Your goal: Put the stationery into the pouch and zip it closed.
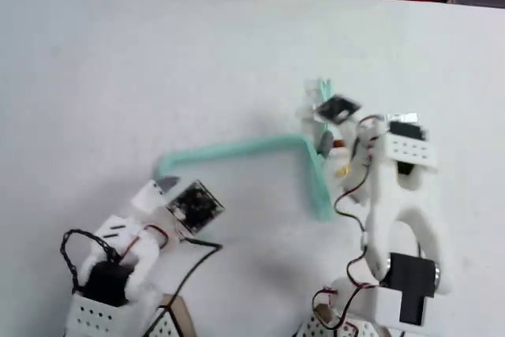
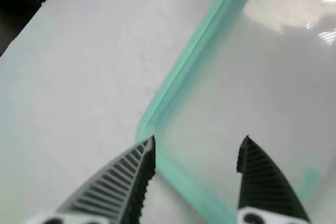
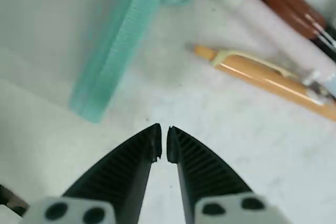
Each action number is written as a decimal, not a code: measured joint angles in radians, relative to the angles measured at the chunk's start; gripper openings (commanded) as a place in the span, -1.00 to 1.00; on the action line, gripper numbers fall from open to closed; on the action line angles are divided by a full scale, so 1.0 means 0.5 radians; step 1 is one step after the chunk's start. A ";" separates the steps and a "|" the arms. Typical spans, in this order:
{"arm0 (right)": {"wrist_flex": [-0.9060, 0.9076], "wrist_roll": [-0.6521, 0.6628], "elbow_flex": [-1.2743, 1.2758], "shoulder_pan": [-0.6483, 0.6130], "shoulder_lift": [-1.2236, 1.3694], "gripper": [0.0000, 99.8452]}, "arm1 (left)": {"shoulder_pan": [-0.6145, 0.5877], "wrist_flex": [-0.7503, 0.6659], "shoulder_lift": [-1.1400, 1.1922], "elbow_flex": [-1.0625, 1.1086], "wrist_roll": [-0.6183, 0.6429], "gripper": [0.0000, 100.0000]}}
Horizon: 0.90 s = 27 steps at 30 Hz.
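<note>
Left arm (image 1: 118, 262): stands in the lower left of the high view, base at the bottom edge, forearm angled up and to the right, wrist pitched down toward the surface (image 1: 118, 61). Left tool (image 2: 198, 148): released, fingers spread wide, one finger (image 2: 131, 177) over bare surface just outside the pouch's left corner, the other over the clear sheet; no contact with the pouch can be confirmed. Pouch (image 1: 245, 179): lies flat near the middle of the high view, clear body with a mint-green border running along its upper edge and down its right edge. Right arm (image 1: 402, 219): rises from the bottom edge in the lower right of the high view, upper link upright in the frame, wrist turned toward the upper left and ending just beside the pouch's right edge. Right tool (image 3: 163, 140): clenched, the two black fingertips almost meeting, nothing between them, pointed down at bare surface close to the end of the green border. Orange pen (image 3: 262, 74): lies on the surface outside the pouch, just beside that border, near the right tool and apart from it. Brown pen (image 3: 289, 11): lies beyond the orange one, also outside the pouch. Whether the pouch's zip is open or shut cannot be told.
</note>
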 measured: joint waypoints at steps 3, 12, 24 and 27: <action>-0.009 0.009 0.018 -0.187 0.064 -0.95 | -0.083 0.055 0.000 0.000 -0.129 -0.50; 0.166 0.009 0.018 -0.718 0.098 -0.96 | -0.175 0.163 -0.012 0.000 -0.338 -0.50; 0.181 0.006 0.018 -1.344 0.098 -0.96 | -0.635 0.163 -0.018 0.000 -0.338 -0.51; 0.178 -0.018 0.018 -1.442 0.025 -0.96 | -0.875 0.163 -0.018 0.000 -0.313 -0.51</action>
